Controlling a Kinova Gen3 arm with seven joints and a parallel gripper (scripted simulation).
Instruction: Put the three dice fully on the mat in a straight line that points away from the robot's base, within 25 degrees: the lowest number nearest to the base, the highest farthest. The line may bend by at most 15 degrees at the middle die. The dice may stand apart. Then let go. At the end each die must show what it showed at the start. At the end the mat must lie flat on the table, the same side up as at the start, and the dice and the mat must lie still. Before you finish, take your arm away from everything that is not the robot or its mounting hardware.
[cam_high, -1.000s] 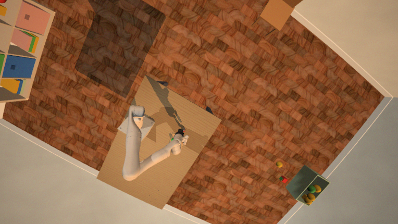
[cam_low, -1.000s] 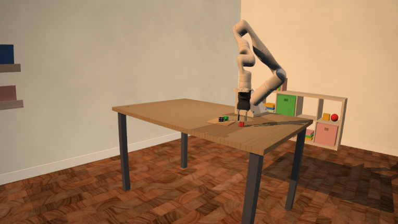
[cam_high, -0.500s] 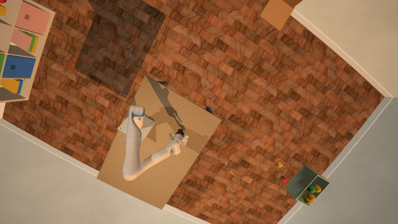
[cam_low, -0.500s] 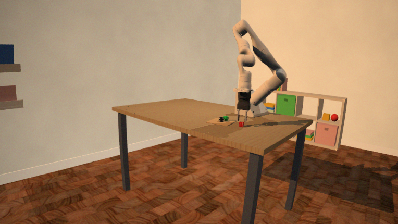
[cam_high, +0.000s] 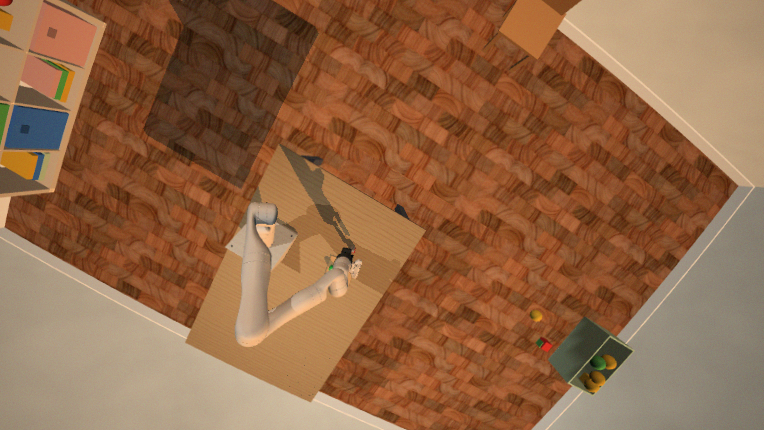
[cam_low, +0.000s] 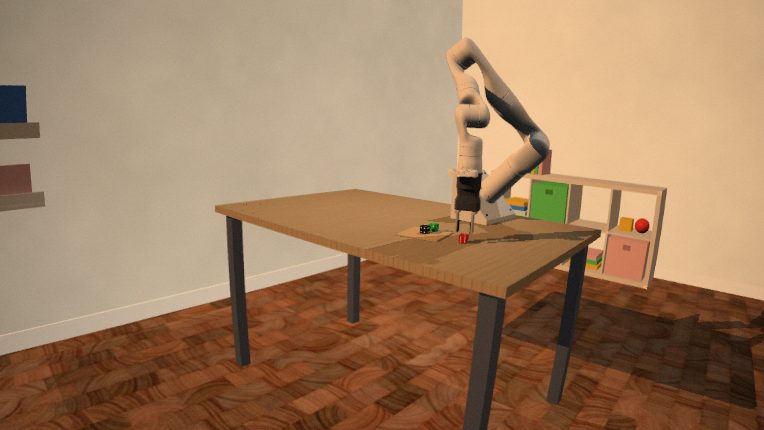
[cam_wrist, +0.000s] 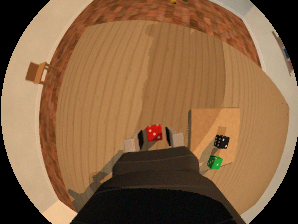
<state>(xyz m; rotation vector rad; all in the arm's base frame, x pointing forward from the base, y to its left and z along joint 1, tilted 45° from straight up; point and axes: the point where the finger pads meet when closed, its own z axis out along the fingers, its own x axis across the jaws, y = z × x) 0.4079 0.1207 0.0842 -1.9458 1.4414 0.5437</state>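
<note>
While the red die (cam_low: 463, 238) (cam_wrist: 154, 133) rests on the bench (cam_high: 299, 347) (cam_low: 320, 219) (cam_wrist: 110, 75), off the mat (cam_low: 435, 236) (cam_wrist: 202, 122), the end effector (cam_high: 347, 253) (cam_low: 464, 231) (cam_wrist: 154, 134) is close by with its fingers apart, gripping nothing. The wrist view frames this die between the two fingers, a gap showing on either side; in the exterior view the fingertips appear above it. White pips show on its red faces, but the top number is too small to read surely.

On the mat stands the black die (cam_low: 424, 229) (cam_wrist: 222, 142). Near it is the green die (cam_high: 330, 268) (cam_low: 434, 227) (cam_wrist: 215, 162), by the mat's edge in the wrist view; whether it lies fully on the mat I cannot tell. The mat lies flat on the bench, mostly hidden from above by the arm (cam_high: 253, 288) (cam_low: 507, 101).

Farther out, the arm's base plate (cam_high: 283, 243) is at one side of the bench. Past the bench stands a pale shelf unit (cam_high: 77, 109) (cam_low: 656, 240), and well apart from it, a green bin (cam_high: 566, 355) with balls in it stands on the wooden floor (cam_high: 481, 213) (cam_low: 299, 373).

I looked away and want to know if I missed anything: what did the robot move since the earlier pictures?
Nothing I can see has changed. The open gripper took hold of nothing and let nothing go. The red die, black die, green die and mat stayed put.
</note>
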